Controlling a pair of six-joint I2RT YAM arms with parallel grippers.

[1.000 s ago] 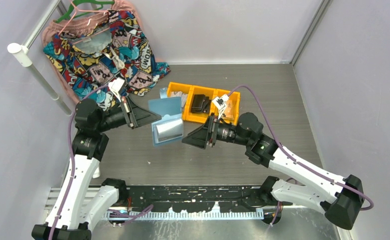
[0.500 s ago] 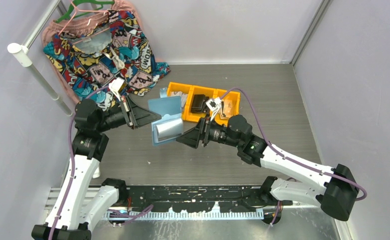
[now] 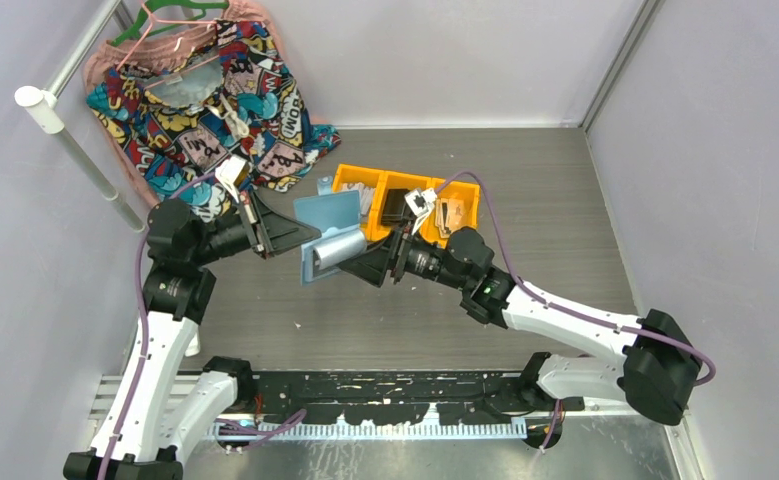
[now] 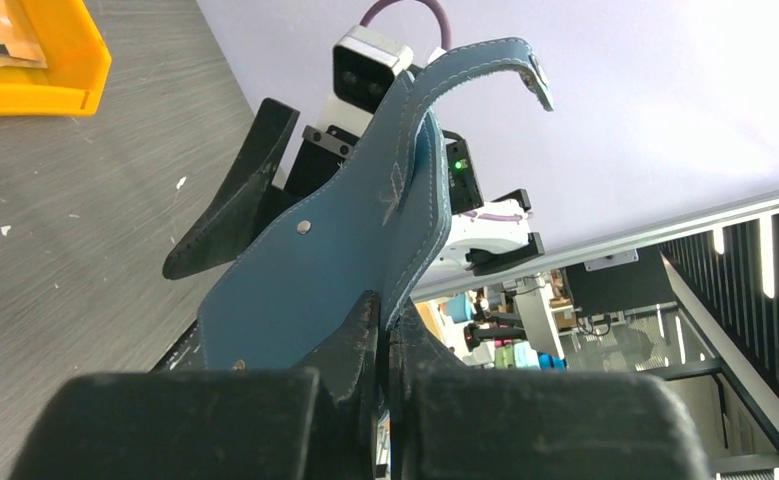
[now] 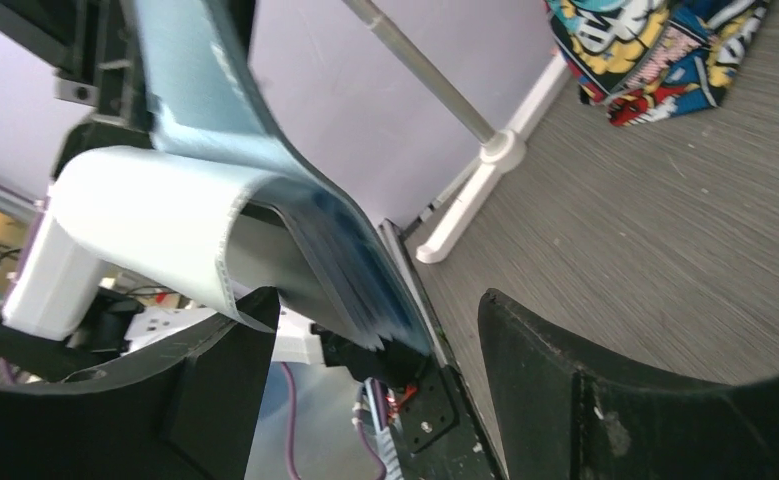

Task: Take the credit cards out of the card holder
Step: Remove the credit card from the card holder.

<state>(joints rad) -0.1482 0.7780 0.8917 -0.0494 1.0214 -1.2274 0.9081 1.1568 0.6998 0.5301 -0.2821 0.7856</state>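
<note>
The blue card holder (image 3: 327, 213) hangs open above the table, lighter blue inside (image 5: 187, 85), with a stack of grey cards (image 3: 337, 248) in its lower half. My left gripper (image 3: 302, 236) is shut on the holder's left edge; the left wrist view shows the holder's dark blue outside (image 4: 335, 240) with the snap dot, pinched at my left gripper (image 4: 389, 322). My right gripper (image 3: 361, 263) is open at the cards' right end. In the right wrist view the card stack (image 5: 340, 255) pokes between the spread fingers of my right gripper (image 5: 375, 345), and the left finger meets a pale sheet's corner.
A yellow divided bin (image 3: 353, 181) lies behind the holder with a black case (image 3: 397, 206) in it. A colourful shirt (image 3: 205, 95) on a hanger lies at the back left beside a white pole (image 3: 77, 145). The pole's foot (image 5: 500, 150) shows in the right wrist view.
My right gripper has moved left and up to the holder, and its open jaws now straddle the end of the cards. My left gripper has kept the holder still.
</note>
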